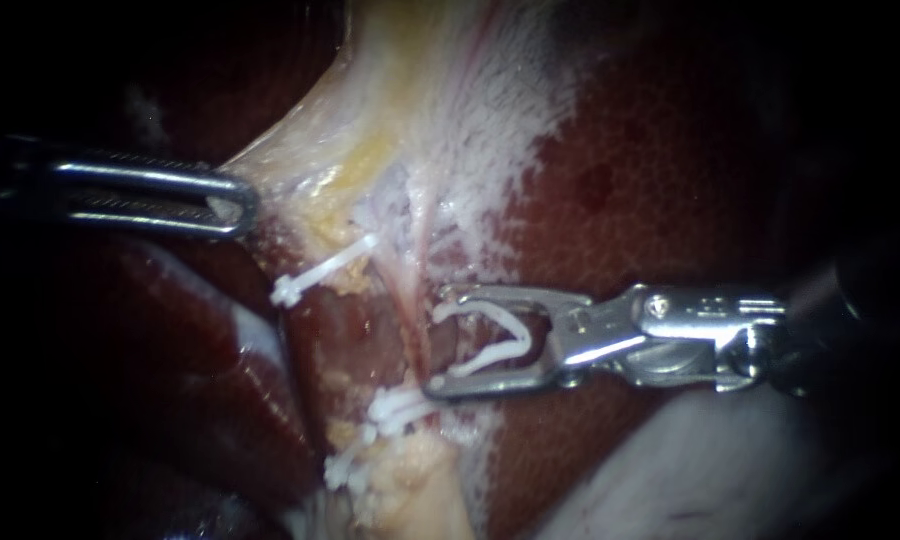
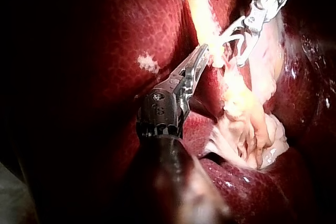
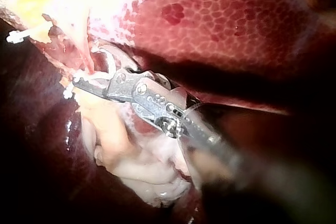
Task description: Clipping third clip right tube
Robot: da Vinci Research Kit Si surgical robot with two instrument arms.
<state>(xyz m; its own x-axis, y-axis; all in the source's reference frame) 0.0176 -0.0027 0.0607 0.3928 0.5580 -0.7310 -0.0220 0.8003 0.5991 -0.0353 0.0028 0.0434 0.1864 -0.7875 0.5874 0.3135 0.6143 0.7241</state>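
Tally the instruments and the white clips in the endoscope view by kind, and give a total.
Instruments: 2, the left instrument and the right instrument.
Open clip in the right instrument's jaws: 1.
Shut clips on tissue: at least 2, the upper clip and the lower bunch, which is too crowded to split.
Total: at least 5.

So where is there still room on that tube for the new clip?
Bare tube shows between the upper clip and the lower clips; the right instrument holds its open clip there. Lower down is crowded. The liver alongside is bare. The left instrument grips pale tissue.
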